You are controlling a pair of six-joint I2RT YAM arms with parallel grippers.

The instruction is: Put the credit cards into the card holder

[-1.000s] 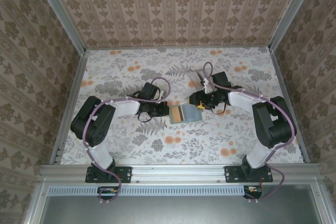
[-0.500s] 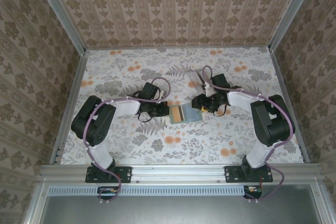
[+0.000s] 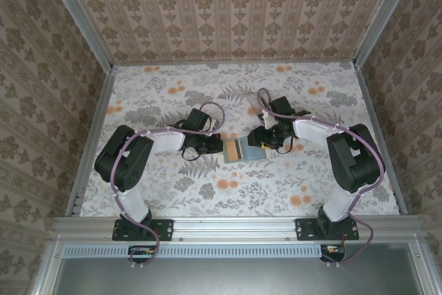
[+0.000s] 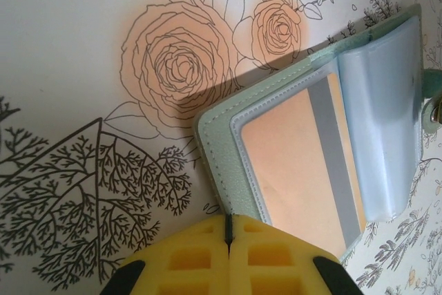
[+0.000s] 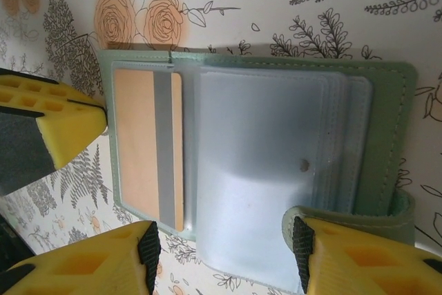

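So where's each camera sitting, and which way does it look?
Top external: fixed above and behind, looking down at the table; the left arm and right arm show, bases nearest.
Left wrist: on the left arm, looking down at the open wallet; the shut left gripper at the bottom.
Right wrist: on the right arm, looking down on the wallet; the open right gripper at the bottom.
Shared: all three show the wallet and its tan card.

- The card holder (image 3: pixel 243 150) lies open at centre frame, flanked by the left pincer (image 3: pixel 218 147), pads pressed together at its left edge, and the right pincer (image 3: pixel 266 144), jaws spread over its right side.
- Both arms bar the sides.
- The counter (image 3: pixel 173 91) runs free across upper frame and lower centre.
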